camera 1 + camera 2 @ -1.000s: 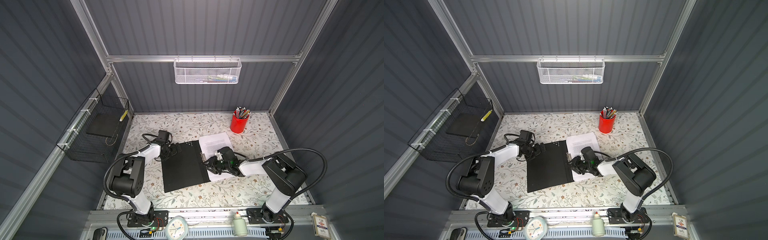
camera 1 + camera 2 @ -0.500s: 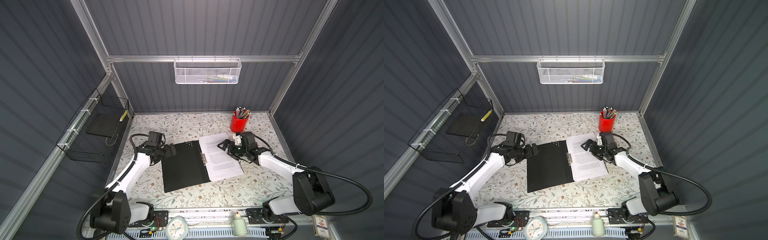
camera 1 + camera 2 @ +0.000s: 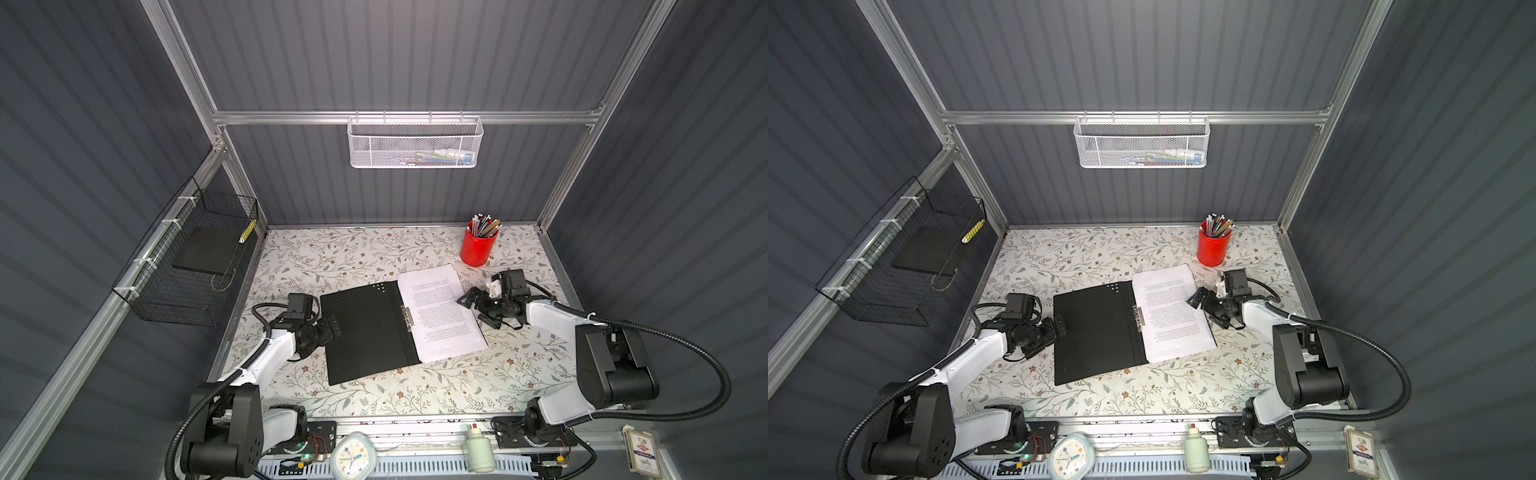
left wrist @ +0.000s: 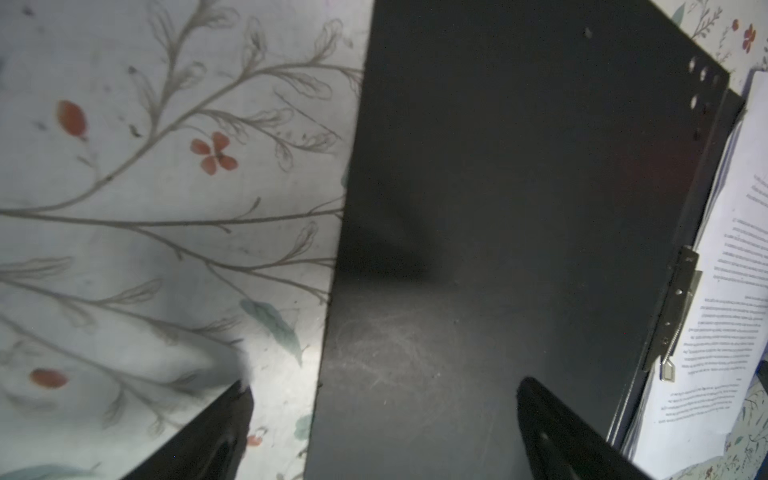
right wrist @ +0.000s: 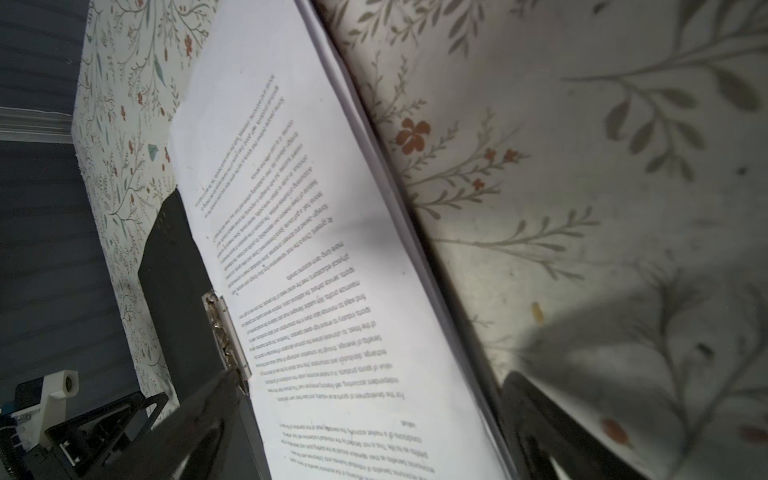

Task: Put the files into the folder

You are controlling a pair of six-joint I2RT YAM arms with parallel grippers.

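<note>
Found both arms repositioned against a second earlier. Noted left gripper [image 3: 328, 330] [image 3: 1059, 328] drawn back from the far left corner of the folder [image 3: 361, 332] [image 3: 1096, 332] to the middle of its left edge. Noted right gripper [image 3: 473, 309] [image 3: 1200, 305] pulled off the spine area to the right edge of the files [image 3: 440, 316] [image 3: 1173, 316]. Found folder and files unmoved over that interval.

Recorded folder lying open and flat on the floral table [image 3: 332, 257], black inside facing up, left half bare, small dots at its far corner by the spine. Recorded files as a stack of white printed sheets covering the right half, left edge against the metal clip [image 3: 407, 318] [image 3: 1139, 319], far edge overhanging the folder slightly. Could not tell whether the clip pressed on the sheets.

Found left gripper's fingers spread wide and holding nothing. In the left wrist view, saw one finger over the table, its partner over the folder [image 4: 498, 208], and the left edge running between them [image 4: 382, 432]. Could not confirm contact.

Found right gripper's fingers likewise spread wide and empty [image 5: 370, 415], with the right edge of the files [image 5: 311, 249] between them. Could not confirm contact there either.

Noted red cup [image 3: 478, 249] of pens standing just beyond the files' far right corner, apart from both grippers.
</note>
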